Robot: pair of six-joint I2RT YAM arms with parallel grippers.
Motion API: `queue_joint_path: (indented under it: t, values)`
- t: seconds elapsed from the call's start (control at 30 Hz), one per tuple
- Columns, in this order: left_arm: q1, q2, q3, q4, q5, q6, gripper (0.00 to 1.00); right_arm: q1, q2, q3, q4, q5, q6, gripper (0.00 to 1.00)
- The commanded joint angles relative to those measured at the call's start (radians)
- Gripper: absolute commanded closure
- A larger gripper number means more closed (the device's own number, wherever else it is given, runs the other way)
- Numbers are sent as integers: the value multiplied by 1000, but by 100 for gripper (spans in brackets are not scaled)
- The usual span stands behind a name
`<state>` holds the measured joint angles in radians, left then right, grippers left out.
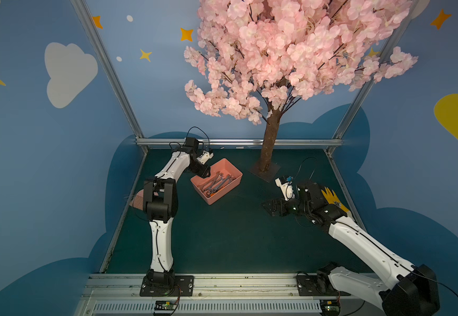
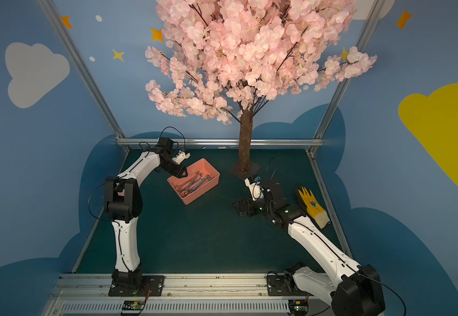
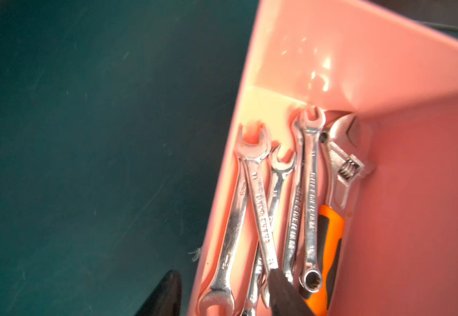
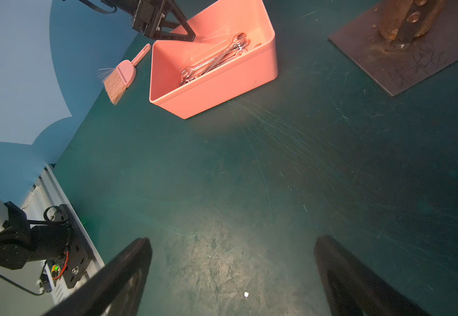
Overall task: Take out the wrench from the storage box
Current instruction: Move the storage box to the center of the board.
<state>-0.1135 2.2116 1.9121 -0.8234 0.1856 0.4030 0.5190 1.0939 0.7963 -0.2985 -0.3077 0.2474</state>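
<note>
My left claw [image 1: 208, 173] sits half open astride the box [image 1: 222, 198] wall, gripping nothing I can see; right claw [image 4: 233, 239] gapes, empty. Wrenches [image 3: 260, 219] lie in the box near the tabletop's [image 1: 222, 240] far left corner

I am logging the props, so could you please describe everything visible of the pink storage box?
The storage box is a salmon-pink rectangular tub, apparently smooth plastic, with rounded corners, plain walls and no lid. It stands upright, angled, on the green table, holding a bundle of chrome wrenches and an orange-handled adjustable wrench. The left claw straddles one wall, a finger inside and a finger outside; contact with the wall cannot be told.
</note>
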Motion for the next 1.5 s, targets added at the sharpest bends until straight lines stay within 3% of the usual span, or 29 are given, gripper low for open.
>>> queue_joint_path:
  t: [0.0,0.13,0.27,0.53,0.83,1.03,1.47]
  values:
    - [7,10,27,-43,-40,10,64,2,10,-7,-6,24,5,2]
    - [-2,21,30,-42,-62,-1,86,4,20,-11,1,25,9,2]
    - [-13,14,28,-47,-96,-9,92,2,32,-18,14,22,12,2]
    - [-72,-68,-47,-64,-154,-98,94,1,61,-14,14,39,11,2]
    - [-178,-263,-332,21,-284,-461,97,-13,109,34,-76,147,69,2]
    - [-264,-364,-487,53,-313,-724,97,-30,124,46,-94,144,90,2]
    - [-515,-461,-654,135,-324,-1004,97,-45,101,46,-139,131,87,2]
